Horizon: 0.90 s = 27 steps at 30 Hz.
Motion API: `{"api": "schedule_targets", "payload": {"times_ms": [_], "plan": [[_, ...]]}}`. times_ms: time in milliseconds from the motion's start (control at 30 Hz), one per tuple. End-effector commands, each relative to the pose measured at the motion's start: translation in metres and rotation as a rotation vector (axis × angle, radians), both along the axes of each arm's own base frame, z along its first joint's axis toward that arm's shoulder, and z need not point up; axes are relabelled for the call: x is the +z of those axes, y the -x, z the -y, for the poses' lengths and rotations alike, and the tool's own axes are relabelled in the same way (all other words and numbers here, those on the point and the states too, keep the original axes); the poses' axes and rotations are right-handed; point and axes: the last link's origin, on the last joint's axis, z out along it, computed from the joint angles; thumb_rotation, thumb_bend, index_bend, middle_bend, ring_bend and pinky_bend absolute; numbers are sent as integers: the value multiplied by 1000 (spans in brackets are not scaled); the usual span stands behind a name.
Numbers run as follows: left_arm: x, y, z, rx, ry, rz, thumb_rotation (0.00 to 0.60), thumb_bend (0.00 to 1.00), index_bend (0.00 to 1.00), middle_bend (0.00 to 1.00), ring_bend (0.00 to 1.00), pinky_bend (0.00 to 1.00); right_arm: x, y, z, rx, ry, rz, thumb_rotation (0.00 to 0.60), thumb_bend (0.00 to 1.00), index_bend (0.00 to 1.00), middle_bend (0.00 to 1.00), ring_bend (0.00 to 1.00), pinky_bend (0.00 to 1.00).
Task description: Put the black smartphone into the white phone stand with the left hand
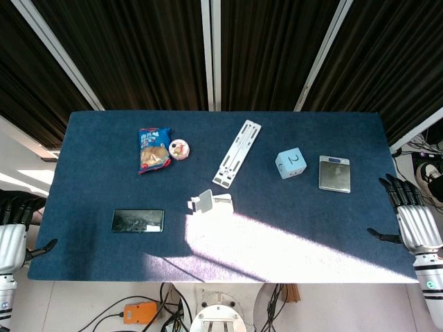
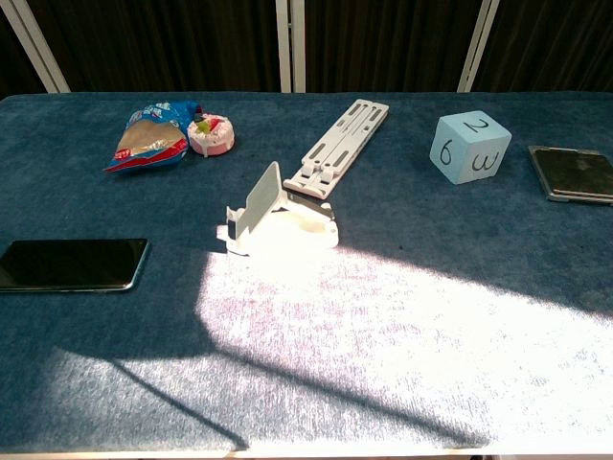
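The black smartphone [image 1: 138, 220] [image 2: 74, 264] lies flat, screen up, on the blue tablecloth at the front left. To its right stands the small white phone stand [image 1: 210, 202] [image 2: 278, 218], its back plate tilted, at the edge of a sunlit patch. My left hand [image 1: 14, 235] hangs open off the table's left edge, well left of the phone, its thumb reaching toward the table edge. My right hand [image 1: 414, 218] hangs open at the table's right edge, fingers spread. Neither hand appears in the chest view.
A blue snack bag [image 1: 154, 149] and a small pink round cake [image 1: 179, 149] sit at the back left. A long white folding stand [image 1: 237, 153] lies mid-back. A light blue numbered cube [image 1: 291, 164] and a flat metallic scale [image 1: 334, 173] are at the right.
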Motion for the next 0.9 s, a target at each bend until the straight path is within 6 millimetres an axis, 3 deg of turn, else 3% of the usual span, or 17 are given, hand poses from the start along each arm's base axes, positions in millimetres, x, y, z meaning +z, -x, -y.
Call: {"api": "schedule_targets", "payload": {"times_ms": [33, 233, 567, 700, 900], "plan": [[-2, -2, -2, 1, 12, -2, 600, 57, 138, 163, 52, 41, 1, -2, 1, 1, 14, -1, 600, 155, 0, 51, 0, 25], [-13, -16, -16, -32, 61, 20, 600, 56, 138, 163, 58, 41, 11, -4, -1, 9, 42, -23, 600, 155, 0, 51, 0, 25], [-70, -65, -65, -123, 284, 95, 600, 63, 168, 164, 54, 39, 18, -5, -6, 14, 63, -26, 600, 156, 0, 51, 0, 25], [-98, -68, -81, -90, 360, 114, 600, 77, 168, 148, 20, 3, 16, -5, -6, 14, 58, -24, 600, 156, 0, 51, 0, 25], [-122, -68, -86, -42, 387, 115, 600, 81, 168, 79, 0, 0, 16, -3, -5, 0, 57, -27, 600, 154, 0, 51, 0, 25]]}}
